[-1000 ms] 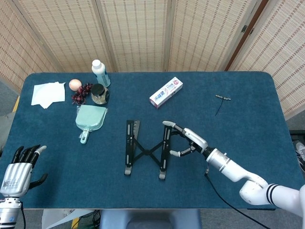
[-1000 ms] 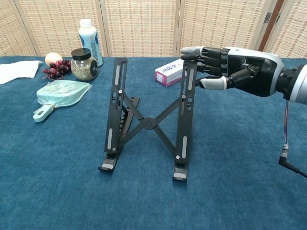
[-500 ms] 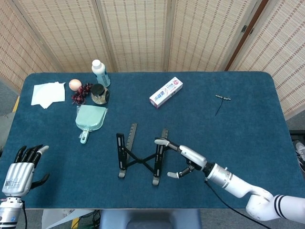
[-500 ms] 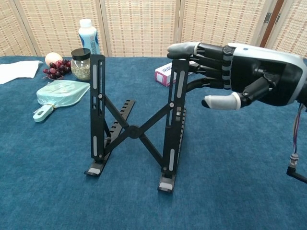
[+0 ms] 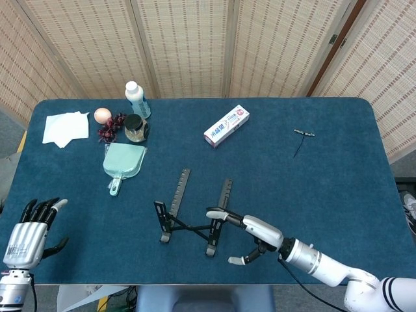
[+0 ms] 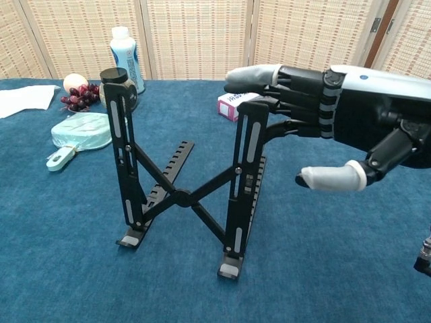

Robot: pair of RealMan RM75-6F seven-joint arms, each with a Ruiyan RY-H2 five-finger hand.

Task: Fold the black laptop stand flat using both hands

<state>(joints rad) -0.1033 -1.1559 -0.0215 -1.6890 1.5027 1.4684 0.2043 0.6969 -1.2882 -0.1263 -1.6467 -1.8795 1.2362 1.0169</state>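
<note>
The black laptop stand (image 5: 189,217) is unfolded near the table's front edge, its two rails joined by crossed bars. In the chest view the stand (image 6: 180,197) stands steeply, almost upright. The fingers (image 6: 250,79) of my right hand (image 6: 337,128) lie over the top end of the stand's right rail, with the thumb held apart below and nothing gripped. From above, the right hand (image 5: 250,234) reaches in from the right. My left hand (image 5: 29,233) hovers at the near left corner, fingers spread, far from the stand and holding nothing.
At the back left are a white cloth (image 5: 65,127), a bottle (image 5: 136,99), a jar (image 5: 135,128), fruit (image 5: 107,120) and a mint dustpan (image 5: 123,162). A toothpaste box (image 5: 227,126) lies behind the stand and a small tool (image 5: 302,135) at the back right.
The right hand has drawn the stand's top toward the near edge. The stand slid nearer and left, and its rails now stand steeper. The left hand barely moved.
</note>
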